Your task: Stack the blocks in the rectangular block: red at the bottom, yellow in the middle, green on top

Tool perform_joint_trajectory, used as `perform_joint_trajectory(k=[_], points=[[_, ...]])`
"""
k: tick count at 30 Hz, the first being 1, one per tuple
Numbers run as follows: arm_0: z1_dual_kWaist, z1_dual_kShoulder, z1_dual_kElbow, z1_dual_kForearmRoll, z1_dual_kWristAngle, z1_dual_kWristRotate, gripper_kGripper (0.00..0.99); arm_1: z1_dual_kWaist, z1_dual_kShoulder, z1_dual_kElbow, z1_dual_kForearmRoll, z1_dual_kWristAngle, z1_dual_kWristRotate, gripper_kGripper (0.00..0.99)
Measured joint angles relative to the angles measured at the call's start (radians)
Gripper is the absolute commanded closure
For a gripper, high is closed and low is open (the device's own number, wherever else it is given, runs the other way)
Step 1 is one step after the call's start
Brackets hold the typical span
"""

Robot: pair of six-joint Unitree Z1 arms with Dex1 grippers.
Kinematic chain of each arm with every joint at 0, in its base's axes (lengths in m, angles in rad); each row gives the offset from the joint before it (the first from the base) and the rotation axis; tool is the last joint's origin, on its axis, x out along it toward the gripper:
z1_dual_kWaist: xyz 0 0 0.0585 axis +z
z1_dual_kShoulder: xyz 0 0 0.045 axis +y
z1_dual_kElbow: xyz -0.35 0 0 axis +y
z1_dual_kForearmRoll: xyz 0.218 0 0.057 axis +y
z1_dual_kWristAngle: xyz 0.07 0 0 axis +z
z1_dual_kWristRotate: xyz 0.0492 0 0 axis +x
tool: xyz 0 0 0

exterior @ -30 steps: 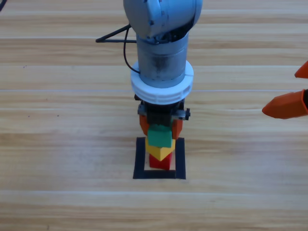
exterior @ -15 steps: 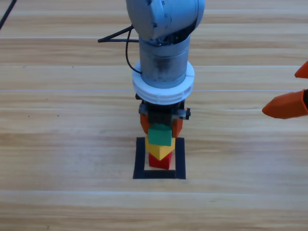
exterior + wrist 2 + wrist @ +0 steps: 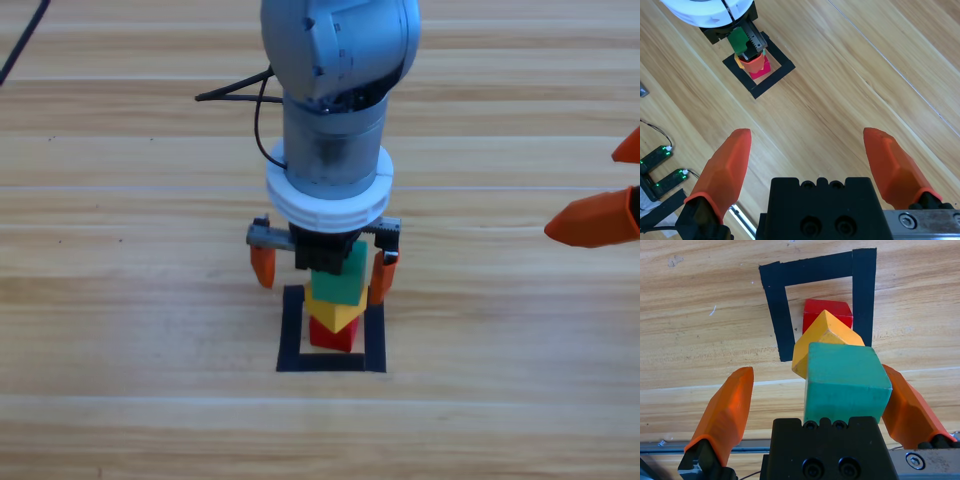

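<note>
**Jaws let go of the top cube**

Since a moment ago, the jaws of our left gripper (image 3: pixel 322 275) have sprung apart; they were closed on the green cube (image 3: pixel 846 381) and now stand spread on either side of it. On the wooden table (image 3: pixel 120 330), the right gripper (image 3: pixel 809 161) waits wide open, well away at the right edge. Inside the black tape square (image 3: pixel 290 330) the stack stands complete: red cube (image 3: pixel 331 335) at the bottom, yellow cube (image 3: pixel 821 340) turned cornerwise on it, green on top. We judge this the release step. The right-hand jaw sits just beside the green cube, perhaps touching, so next we need a straight lift away without brushing the stack.
</note>
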Motion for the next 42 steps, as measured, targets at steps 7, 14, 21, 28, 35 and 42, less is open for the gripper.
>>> perform_joint_trajectory(k=[7,14,21,28,35,42], points=[[0.000,-0.004,0.025,0.000,0.010,-0.002,0.000,0.000,0.000,0.000,0.000,0.000,0.000,0.000],[0.000,-0.072,0.047,0.000,0.014,-0.002,0.000,0.000,0.000,0.000,0.000,0.000,0.000,0.000],[-0.001,-0.179,0.077,0.000,0.014,-0.001,0.000,0.000,0.000,0.000,0.000,0.000,0.000,0.000],[-0.002,-0.282,0.029,0.001,0.014,0.070,0.000,0.000,0.001,0.000,0.000,0.005,0.000,0.000],[-0.080,-0.336,-0.256,-0.004,0.172,0.247,0.000,0.000,0.005,0.000,0.000,0.010,0.000,0.000],[-0.146,-0.339,-0.144,-0.133,0.222,0.330,0.000,0.000,0.007,0.000,0.000,0.015,0.000,0.000]])
